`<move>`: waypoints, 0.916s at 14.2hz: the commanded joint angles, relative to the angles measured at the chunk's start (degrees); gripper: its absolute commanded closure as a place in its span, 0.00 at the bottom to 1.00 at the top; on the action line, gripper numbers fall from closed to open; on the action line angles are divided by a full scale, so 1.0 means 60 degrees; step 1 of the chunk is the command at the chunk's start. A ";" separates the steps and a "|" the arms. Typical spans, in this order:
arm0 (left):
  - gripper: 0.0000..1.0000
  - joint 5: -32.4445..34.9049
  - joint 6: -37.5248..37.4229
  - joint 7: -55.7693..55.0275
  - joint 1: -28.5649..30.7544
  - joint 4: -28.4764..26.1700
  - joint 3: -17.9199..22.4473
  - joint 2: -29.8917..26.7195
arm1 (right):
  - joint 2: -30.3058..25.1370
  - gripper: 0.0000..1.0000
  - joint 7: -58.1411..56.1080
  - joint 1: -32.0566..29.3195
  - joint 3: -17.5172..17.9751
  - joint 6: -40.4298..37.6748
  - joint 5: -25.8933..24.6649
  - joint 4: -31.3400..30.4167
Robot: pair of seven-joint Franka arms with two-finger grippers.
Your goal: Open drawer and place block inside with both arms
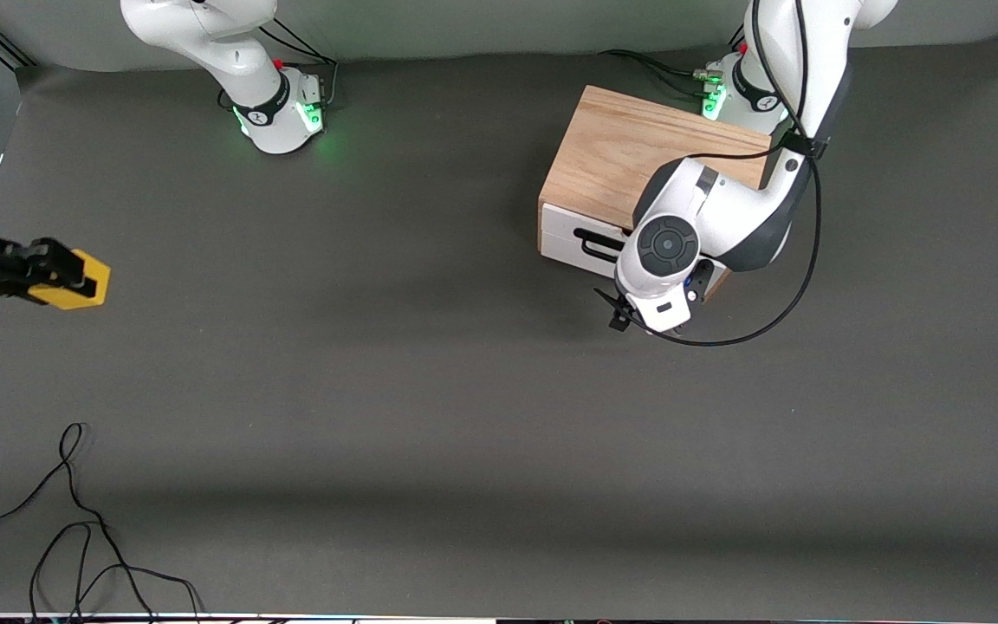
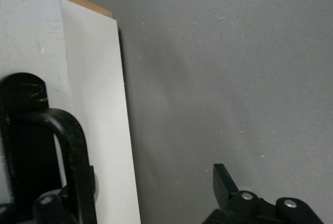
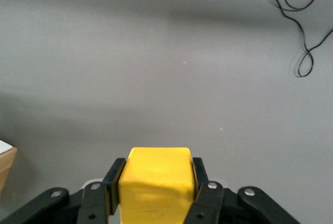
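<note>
A dark grey mat [image 1: 464, 390] covers the whole table, flat and plain, with a pale wall strip along its edge by the arm bases. The wooden box [image 1: 629, 152] sits on the mat toward the left arm's end of the table, close to that arm's base, and serves as the landmark here. Its drawer [image 1: 573, 236] looks closed, the white front flush with the box, though the arm covers part of it. The left gripper [image 1: 651, 314] hangs just in front of the drawer at its black handle [image 2: 70, 151]; the fingers stand apart with one beside the handle bar, not clamped on it.

Well apart from the box, over the mat's edge at the right arm's end, the right gripper [image 3: 155, 187] holds the block [image 1: 76, 280] squeezed between its fingers [image 3: 112, 185], off the mat.

Between block and box the mat lies bare and open. A loose black cable [image 1: 74, 529] curls on the mat, nearer to the front camera than the box.
</note>
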 commanded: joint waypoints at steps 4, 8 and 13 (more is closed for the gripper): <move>0.01 0.1085 0.1253 0.0010 -0.0074 0.0349 0.0111 0.0258 | 0.0012 1.00 0.2417 0.0776 0.0500 -0.0004 0.0186 0.0114; 0.01 0.1130 0.1063 0.0025 -0.0074 0.0922 0.0140 0.0434 | 0.0245 1.00 0.4147 0.0776 0.1510 0.0390 0.0157 0.0114; 0.01 0.1115 0.0976 0.0010 0.0028 0.1156 0.0155 0.0449 | 0.0977 1.00 0.4898 0.0776 0.1923 0.1385 0.0128 0.0041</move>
